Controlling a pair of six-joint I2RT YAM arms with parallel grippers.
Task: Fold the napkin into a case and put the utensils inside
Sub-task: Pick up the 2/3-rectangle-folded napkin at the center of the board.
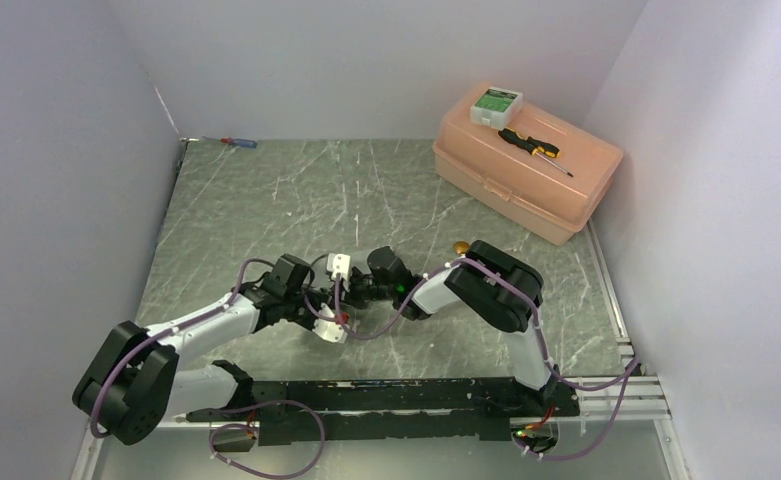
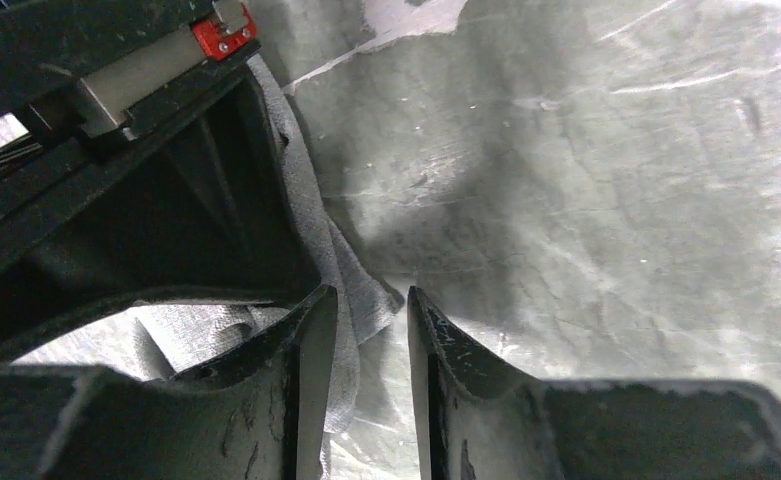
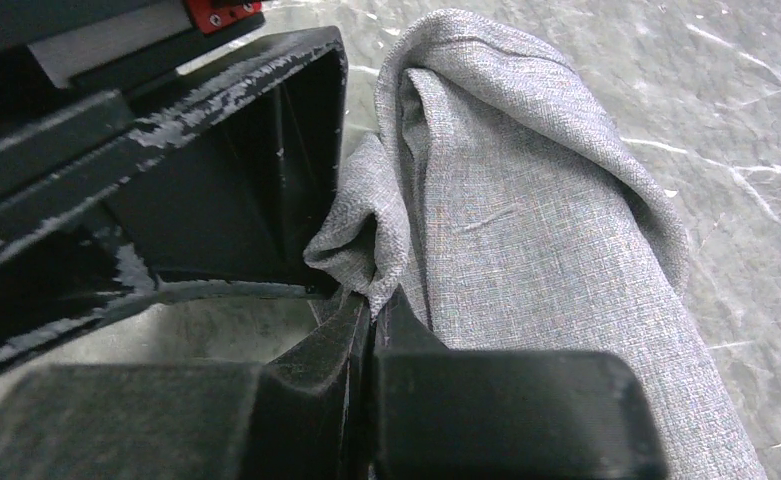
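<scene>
- Pinching a bunched fold of the napkin point(image 3: 526, 220), the right gripper point(image 3: 371, 300) has its jaws fully together on the cloth.
- The left gripper point(image 2: 371, 298) stands partly open and clamps nothing. A napkin edge lies against its 9 o'clock finger and runs off toward 11 o'clock.
- From the right gripper's pinch, the cloth spreads from 12 to 5 o'clock, rumpled and doubled over, resting on the table point(image 3: 746, 120).
- Seen from above, both wrists meet at table centre and cover the napkin.
- Handling judgement: a light, limp, non-slippery weave that will likely sag and crease wherever unsupported.
- Recommended hold: take edges or corners, one per gripper, with the span taut while folding.
</scene>
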